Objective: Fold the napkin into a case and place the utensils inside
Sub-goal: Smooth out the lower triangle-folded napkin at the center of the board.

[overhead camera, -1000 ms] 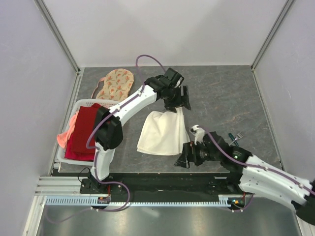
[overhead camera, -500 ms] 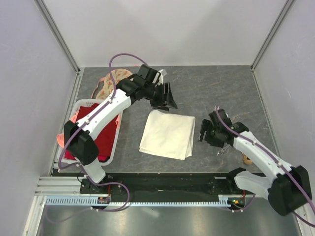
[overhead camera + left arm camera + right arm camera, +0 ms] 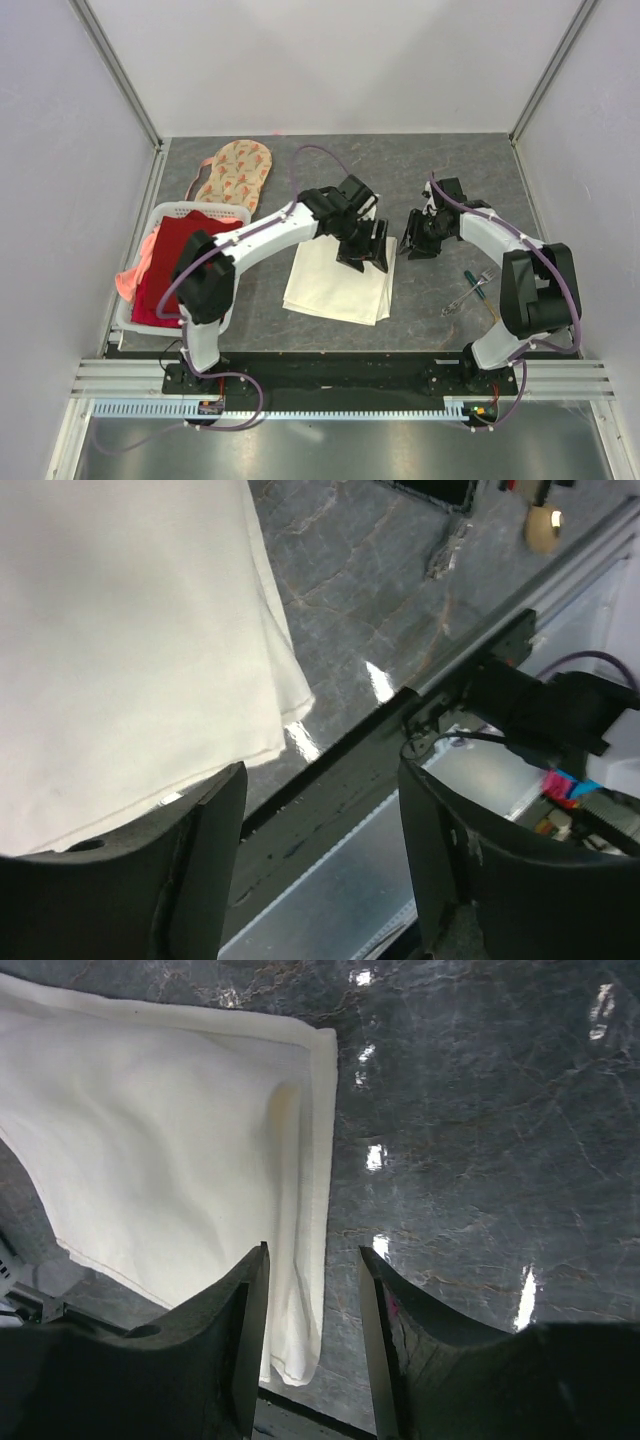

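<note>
Over the napkin (image 3: 330, 290), left fingers (image 3: 205, 870), not touching.

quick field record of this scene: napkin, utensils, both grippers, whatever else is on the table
napkin: cream cloth, folded into a layered rectangle, flat on the table
utensils: slim cutlery on the table right of the napkin, not inside it
left gripper: open, empty, over the napkin's far edge
right gripper: open, empty, by the napkin's right edge
other: white basket holding a red cloth; peach floral cloth behind it
stage: utensils not yet placed
</note>
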`<move>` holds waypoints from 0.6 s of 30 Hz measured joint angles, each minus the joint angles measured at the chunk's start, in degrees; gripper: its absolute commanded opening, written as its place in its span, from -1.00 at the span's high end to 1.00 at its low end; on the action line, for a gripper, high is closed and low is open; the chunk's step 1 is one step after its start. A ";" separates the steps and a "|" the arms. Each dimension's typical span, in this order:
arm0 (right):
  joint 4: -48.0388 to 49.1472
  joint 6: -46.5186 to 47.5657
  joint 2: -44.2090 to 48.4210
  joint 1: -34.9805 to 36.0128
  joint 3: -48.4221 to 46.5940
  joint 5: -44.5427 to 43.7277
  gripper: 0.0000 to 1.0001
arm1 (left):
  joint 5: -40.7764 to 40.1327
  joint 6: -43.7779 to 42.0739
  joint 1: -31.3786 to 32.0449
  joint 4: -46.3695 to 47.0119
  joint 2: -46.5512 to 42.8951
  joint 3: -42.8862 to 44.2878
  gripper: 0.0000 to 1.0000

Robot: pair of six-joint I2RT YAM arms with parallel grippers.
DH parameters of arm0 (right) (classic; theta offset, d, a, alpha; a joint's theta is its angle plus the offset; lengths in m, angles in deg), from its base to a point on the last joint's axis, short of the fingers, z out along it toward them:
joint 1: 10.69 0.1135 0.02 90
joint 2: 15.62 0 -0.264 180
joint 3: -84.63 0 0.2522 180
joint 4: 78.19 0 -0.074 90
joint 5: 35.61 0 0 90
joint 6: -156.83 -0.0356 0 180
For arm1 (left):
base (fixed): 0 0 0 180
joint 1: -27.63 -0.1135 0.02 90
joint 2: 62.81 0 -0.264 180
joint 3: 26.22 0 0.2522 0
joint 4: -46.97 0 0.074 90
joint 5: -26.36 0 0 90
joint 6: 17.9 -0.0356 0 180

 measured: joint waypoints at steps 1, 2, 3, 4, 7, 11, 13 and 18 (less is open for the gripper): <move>0.15 0.07 -0.57 0.00 -0.09 0.72 0.04 | -0.92 -0.09 0.66 -0.33 1.90 1.36 -0.47; 0.33 0.07 -0.90 0.09 -0.17 1.09 0.05 | -1.97 -0.11 0.98 -0.50 4.09 3.30 -0.47; 0.52 0.07 -1.14 0.11 -0.24 1.33 0.07 | -3.45 -0.11 1.09 -0.50 6.16 5.38 -0.44; 0.79 0.04 -1.31 0.11 -0.31 1.53 0.20 | -4.81 -0.11 1.07 -0.55 7.87 7.08 -0.37; 1.68 -0.07 -2.21 -0.39 -0.87 2.12 0.45 | -9.03 -0.17 0.90 -0.76 13.14 13.66 -0.30; 2.47 -0.07 -3.39 -1.42 -1.14 2.19 0.46 | -12.13 -0.31 0.74 -1.05 16.96 18.99 -0.29; 2.47 -0.07 -3.50 -1.68 -1.14 2.14 0.46 | -13.77 -0.66 0.87 -1.49 18.21 21.03 -0.31; 3.21 -1.20 -3.54 -1.77 -1.09 2.23 0.46 | -20.24 -3.65 1.68 -3.06 20.68 25.53 -0.28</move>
